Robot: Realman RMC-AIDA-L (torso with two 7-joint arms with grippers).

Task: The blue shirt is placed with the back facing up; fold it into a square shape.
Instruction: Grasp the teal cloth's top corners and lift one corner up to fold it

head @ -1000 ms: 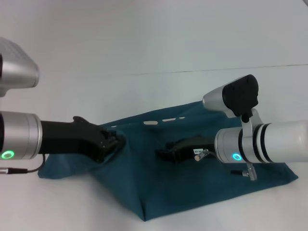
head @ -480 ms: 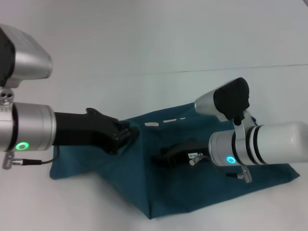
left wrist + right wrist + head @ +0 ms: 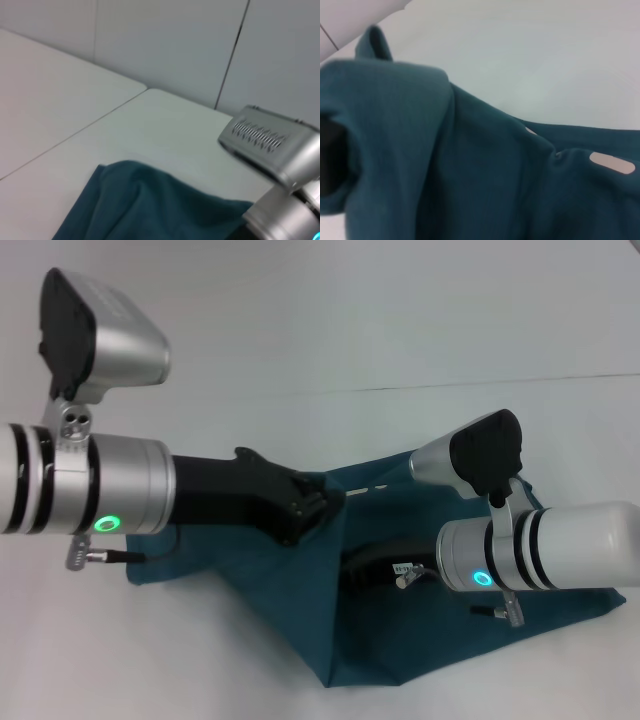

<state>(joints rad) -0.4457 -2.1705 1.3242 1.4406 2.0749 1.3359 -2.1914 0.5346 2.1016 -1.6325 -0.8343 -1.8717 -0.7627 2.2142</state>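
The blue shirt (image 3: 290,605) lies crumpled on the white table, cream marks showing on top, with a lifted fold running toward its middle. My left gripper (image 3: 320,504) is shut on that fold's edge and holds it raised above the shirt's centre. Close beside it on the right, my right gripper (image 3: 358,566) sits low on the shirt, mostly hidden under its own arm. Teal fabric (image 3: 470,175) fills the right wrist view, with cream letter marks (image 3: 611,163) showing on it. In the left wrist view a bunched shirt edge (image 3: 150,205) is visible.
The white table (image 3: 300,330) stretches behind and to both sides, with a seam line (image 3: 480,382) across it. The right arm's silver wrist housing (image 3: 270,142) shows in the left wrist view. A wall with panel joints (image 3: 235,45) stands behind.
My left gripper has moved right and slightly up, dragging the shirt's left edge over toward the middle. The right arm has shifted a little lower and stayed over the shirt.
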